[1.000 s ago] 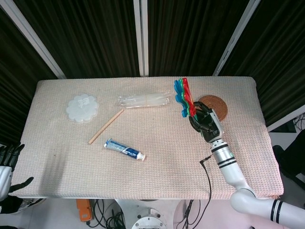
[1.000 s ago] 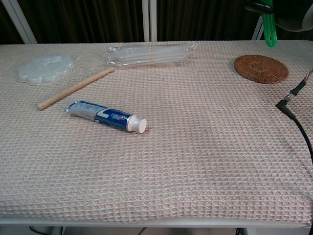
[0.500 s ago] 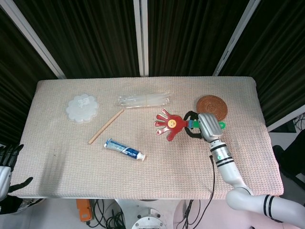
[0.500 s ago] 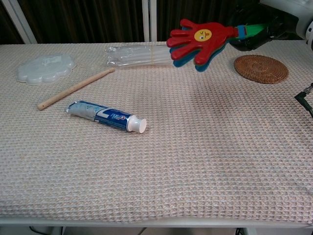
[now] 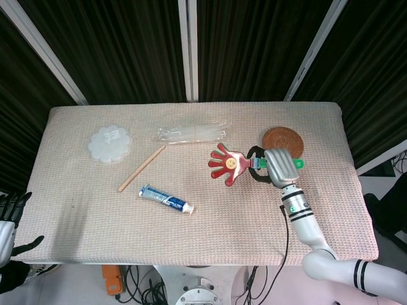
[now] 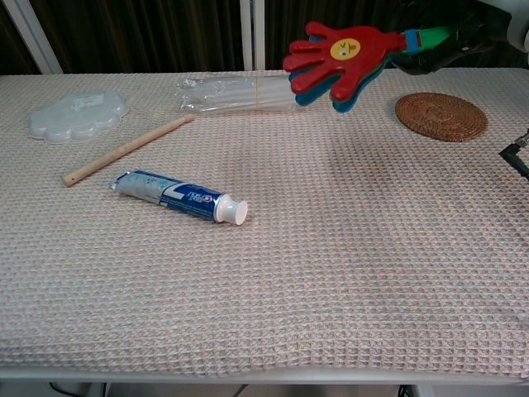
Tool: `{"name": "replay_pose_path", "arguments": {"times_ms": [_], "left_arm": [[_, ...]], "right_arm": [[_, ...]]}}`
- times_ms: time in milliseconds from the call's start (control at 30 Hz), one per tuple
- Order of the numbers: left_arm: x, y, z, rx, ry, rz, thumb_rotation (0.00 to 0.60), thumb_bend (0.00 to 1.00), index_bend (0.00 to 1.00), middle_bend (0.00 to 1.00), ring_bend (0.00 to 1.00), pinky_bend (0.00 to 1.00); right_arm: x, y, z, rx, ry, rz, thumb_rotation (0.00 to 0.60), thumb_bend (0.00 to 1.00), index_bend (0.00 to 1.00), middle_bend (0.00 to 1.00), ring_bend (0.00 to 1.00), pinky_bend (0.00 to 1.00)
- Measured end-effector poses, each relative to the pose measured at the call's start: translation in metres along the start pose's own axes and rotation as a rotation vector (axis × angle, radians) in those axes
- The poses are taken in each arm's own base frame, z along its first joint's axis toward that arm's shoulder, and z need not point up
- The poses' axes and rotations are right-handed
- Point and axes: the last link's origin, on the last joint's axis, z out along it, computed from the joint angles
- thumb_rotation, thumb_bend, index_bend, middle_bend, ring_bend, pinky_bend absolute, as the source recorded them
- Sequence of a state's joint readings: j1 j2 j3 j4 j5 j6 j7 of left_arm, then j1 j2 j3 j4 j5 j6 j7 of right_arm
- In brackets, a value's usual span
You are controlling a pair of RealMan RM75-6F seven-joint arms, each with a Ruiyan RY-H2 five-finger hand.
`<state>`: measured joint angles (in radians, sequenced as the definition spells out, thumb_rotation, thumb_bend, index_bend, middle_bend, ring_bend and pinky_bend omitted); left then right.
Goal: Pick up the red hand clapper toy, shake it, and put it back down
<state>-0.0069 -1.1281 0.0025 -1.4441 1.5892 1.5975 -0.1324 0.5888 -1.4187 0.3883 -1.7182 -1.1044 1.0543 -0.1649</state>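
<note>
The red hand clapper toy (image 5: 227, 165) (image 6: 340, 56) has a yellow face sticker, blue layers behind it and a green handle. It hangs level above the table, palm pointing left. My right hand (image 5: 278, 167) (image 6: 463, 37) grips the green handle at the right side of the table, close to the woven coaster. My left hand (image 5: 9, 219) hangs off the table's front left corner, fingers apart and holding nothing; the chest view does not show it.
A round woven coaster (image 5: 284, 142) (image 6: 440, 116) lies under my right hand's far side. A toothpaste tube (image 5: 165, 199) (image 6: 179, 196), a wooden stick (image 5: 141, 168) (image 6: 126, 150), a clear plastic packet (image 5: 192, 134) (image 6: 248, 91) and a white flower-shaped lid (image 5: 110, 143) (image 6: 77, 115) lie to the left.
One second ago the clapper stood upright and edge-on; it swung down flat half a second ago. Since then it has risen a little with my right hand.
</note>
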Motion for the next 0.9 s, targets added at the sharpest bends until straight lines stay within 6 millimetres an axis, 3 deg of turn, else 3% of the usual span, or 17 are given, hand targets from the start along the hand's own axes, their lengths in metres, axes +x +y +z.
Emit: {"name": "replay_pose_path", "arguments": {"times_ms": [333,467,567,700,900], "left_arm": [[0.0,0.0,0.0,-0.001,-0.001,0.001,0.6,0.1,0.04,0.02,0.0,0.03],[0.0,0.0,0.0,-0.001,-0.001,0.001,0.6,0.1,0.04,0.02,0.0,0.03],[0.0,0.0,0.0,0.0,-0.001,0.001,0.6,0.1,0.04,0.02,0.0,0.03],[0.0,0.0,0.0,0.001,-0.002,0.0,0.6,0.1,0.04,0.02,0.0,0.03],[-0.001,-0.001,-0.001,0.004,-0.004,-0.001,0.6,0.1,0.04,0.02,0.0,0.03]], "right_arm": [[0.028,0.002,-0.002,0.049,-0.02,1.147,0.6,0.58,0.88,0.9,0.95,1.0],[0.037,0.005,-0.004,0.067,-0.053,1.426,0.6,0.58,0.88,0.9,0.95,1.0],[0.04,0.006,-0.004,0.073,-0.074,1.536,0.6,0.58,0.88,0.9,0.95,1.0],[0.039,0.009,-0.004,0.082,-0.081,1.547,0.6,0.58,0.88,0.9,0.95,1.0],[0.034,0.015,-0.002,0.114,-0.03,1.272,0.6,0.59,0.88,0.91,0.95,1.0]]}}
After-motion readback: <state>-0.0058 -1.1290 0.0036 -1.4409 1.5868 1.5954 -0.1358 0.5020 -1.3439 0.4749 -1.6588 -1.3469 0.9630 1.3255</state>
